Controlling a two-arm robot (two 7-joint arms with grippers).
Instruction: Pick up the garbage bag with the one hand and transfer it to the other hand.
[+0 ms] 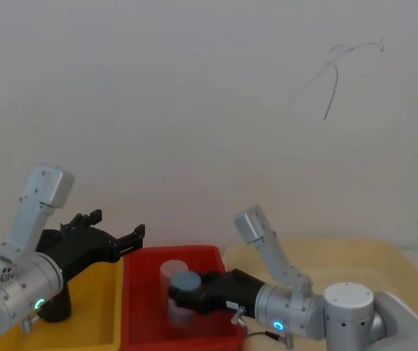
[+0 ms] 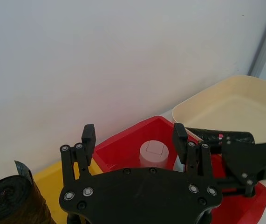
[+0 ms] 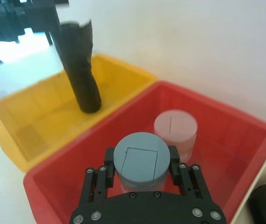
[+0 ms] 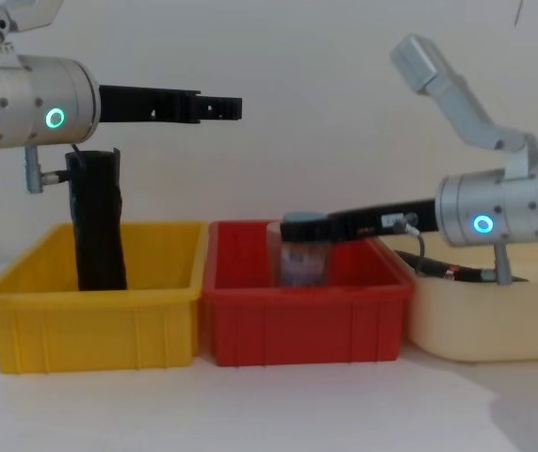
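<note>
The other hand [image 3: 142, 175] clamps a grey-capped jar [image 3: 141, 158]; the one hand [image 2: 135, 135] gapes empty; garbage bag [image 2: 219, 136] label unreadable.

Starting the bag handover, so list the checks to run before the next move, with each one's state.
1. Left gripper open and empty: ok.
2. Garbage bag located, lying in the cream tray: ok.
3. Right gripper free to receive: not ok, it is closed on the grey-lidded jar in the red bin.
4. Left gripper above the bag: not ok, it is raised over the yellow bin.
</note>
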